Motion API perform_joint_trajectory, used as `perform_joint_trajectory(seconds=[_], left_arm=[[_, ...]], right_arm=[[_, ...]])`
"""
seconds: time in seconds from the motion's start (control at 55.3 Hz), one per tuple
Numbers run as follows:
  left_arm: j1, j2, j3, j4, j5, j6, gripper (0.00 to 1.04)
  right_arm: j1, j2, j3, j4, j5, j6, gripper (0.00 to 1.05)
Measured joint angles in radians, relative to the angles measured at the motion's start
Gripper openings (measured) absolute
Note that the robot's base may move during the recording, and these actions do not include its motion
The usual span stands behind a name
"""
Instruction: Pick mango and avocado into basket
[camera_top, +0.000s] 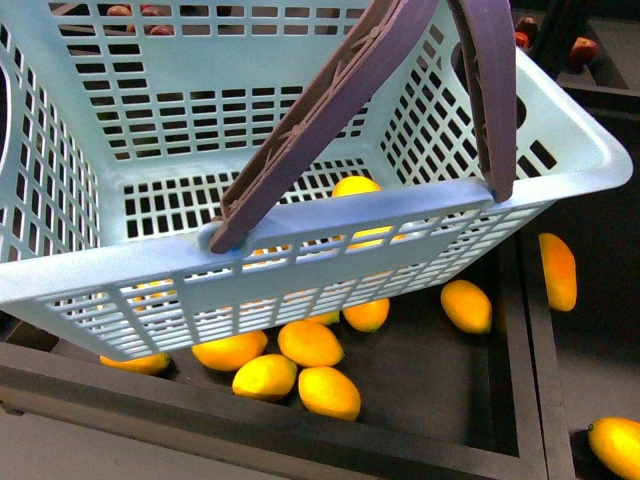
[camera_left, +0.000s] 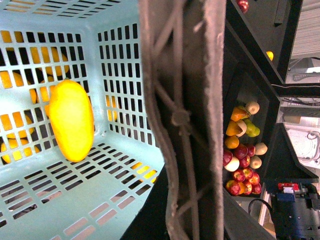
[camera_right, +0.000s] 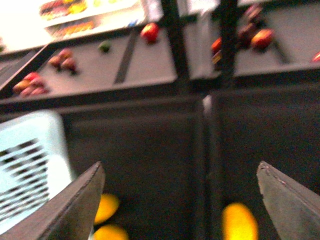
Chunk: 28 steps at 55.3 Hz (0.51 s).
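Note:
The light turquoise basket hangs tilted over a dark tray and fills the front view. Its brown-grey handles rise to the top edge. In the left wrist view a handle runs straight through the picture. My left gripper is shut on it, and its fingertips show at the bottom. One mango lies inside the basket against a slotted wall. My right gripper is open and holds nothing, above the tray between loose mangoes, beside a basket corner. The avocado is out of view.
Several loose mangoes lie in the dark tray under the basket. Another mango is past the tray divider on the right. A bin of red and yellow apples stands beside the basket. Shelves with red fruit lie farther back.

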Motion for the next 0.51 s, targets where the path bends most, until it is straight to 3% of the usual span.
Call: perform_joint_trajectory(seconds=[0.054, 0.145, 0.271, 0.47, 0.507], left_arm=[[0.0, 0.0, 0.0, 0.0, 0.003, -0.001, 0.08], [-0.003, 0.0, 0.0, 0.0, 0.005, 0.0, 0.08], [-0.01, 0.0, 0.0, 0.0, 0.021, -0.002, 0.08], [-0.003, 0.0, 0.0, 0.0, 0.011, -0.004, 0.08], [-0.003, 0.0, 0.0, 0.0, 0.006, -0.002, 0.08]], right_arm=[[-0.013, -0.017, -0.073, 0.129, 0.011, -0.065, 0.76], [-0.003, -0.072, -0.156, 0.219, 0.005, -0.123, 0.62], [0.042, -0.18, -0.281, 0.24, 0.047, -0.164, 0.34], [0.054, -0.299, -0.391, 0.234, 0.048, -0.175, 0.02], [0.053, -0.32, -0.407, 0.229, 0.048, -0.177, 0.02]])
